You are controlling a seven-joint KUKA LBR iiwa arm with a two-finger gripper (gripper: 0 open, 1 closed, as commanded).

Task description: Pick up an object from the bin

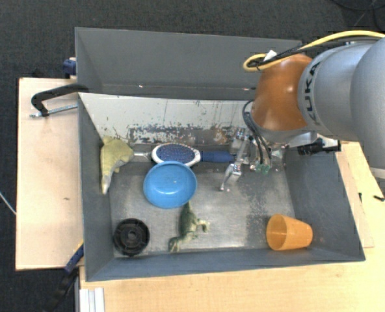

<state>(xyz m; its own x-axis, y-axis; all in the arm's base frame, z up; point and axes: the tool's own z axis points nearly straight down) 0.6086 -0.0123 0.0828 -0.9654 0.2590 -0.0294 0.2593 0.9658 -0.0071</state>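
Camera view shows my hand (239,166), its width beyond my telling, at the right end of the blue-handled hairbrush with a white oval head (178,153) by the far wall of the grey metal bin (179,70); closing there, I might skid off that thin handle and shove it into the blue plastic bowl (170,185).

Blue-handled brush (177,153) lying flat, handle rightward

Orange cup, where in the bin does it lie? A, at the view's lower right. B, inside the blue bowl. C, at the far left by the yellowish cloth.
A: the orange cup lies at the lower right of the bin, well apart from the blue bowl.
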